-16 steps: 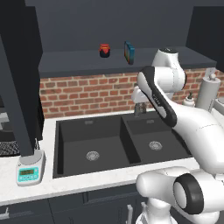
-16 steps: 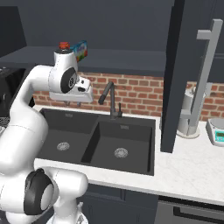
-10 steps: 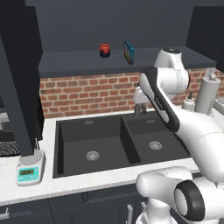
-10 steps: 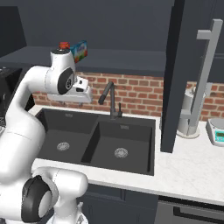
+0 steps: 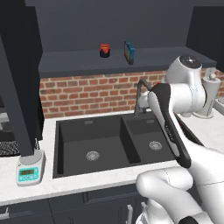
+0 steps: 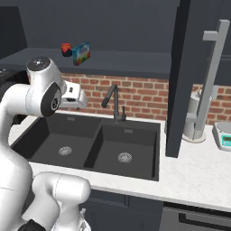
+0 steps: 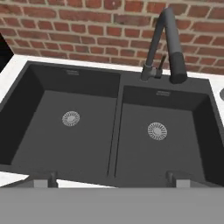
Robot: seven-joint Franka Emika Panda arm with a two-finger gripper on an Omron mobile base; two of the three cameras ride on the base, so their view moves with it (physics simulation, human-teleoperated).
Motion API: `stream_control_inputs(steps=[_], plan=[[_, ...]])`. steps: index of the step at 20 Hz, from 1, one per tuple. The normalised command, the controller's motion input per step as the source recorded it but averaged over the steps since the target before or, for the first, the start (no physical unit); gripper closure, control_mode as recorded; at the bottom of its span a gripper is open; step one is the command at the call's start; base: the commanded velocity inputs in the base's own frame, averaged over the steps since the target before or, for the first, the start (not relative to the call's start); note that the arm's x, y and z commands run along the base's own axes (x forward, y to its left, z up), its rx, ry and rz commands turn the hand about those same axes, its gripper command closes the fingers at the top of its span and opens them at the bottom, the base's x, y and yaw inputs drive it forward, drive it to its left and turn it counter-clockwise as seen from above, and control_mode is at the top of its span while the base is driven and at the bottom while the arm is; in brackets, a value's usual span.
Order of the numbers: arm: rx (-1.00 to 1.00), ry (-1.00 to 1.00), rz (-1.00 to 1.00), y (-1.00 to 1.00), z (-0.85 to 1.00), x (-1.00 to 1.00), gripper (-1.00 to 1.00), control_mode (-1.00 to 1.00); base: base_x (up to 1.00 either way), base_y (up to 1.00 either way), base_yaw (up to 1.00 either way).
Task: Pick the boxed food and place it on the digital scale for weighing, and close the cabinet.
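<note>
Boxed food (image 6: pixel 81 53) stands on the open cabinet (image 6: pixel 135 63) shelf at eleven o'clock, red-lidded jar (image 6: pixel 66 49) just beside it; the gripper (image 6: pixel 77 95) sits above the double sink (image 6: pixel 90 146) (left basin side); digital scale (image 6: pixel 223 135) waits at three o'clock, past the cabinet's door (image 6: pixel 185 81).
</note>
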Motion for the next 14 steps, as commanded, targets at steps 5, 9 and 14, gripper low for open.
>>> stream_control_inputs(steps=[5, 9, 14], plan=[[0.01, -0.24, 0.00, 0.01, 0.61, -0.30, -1.00, -1.00, 0.00, 0.00, 0.00], [0.02, -0.17, 0.00, 0.06, 0.63, -0.17, -1.00, -1.00, 0.00, 0.00, 0.00], [0.00, -0.09, 0.00, 0.20, 0.57, -0.02, -1.00, -1.00, 0.00, 0.00, 0.00]])
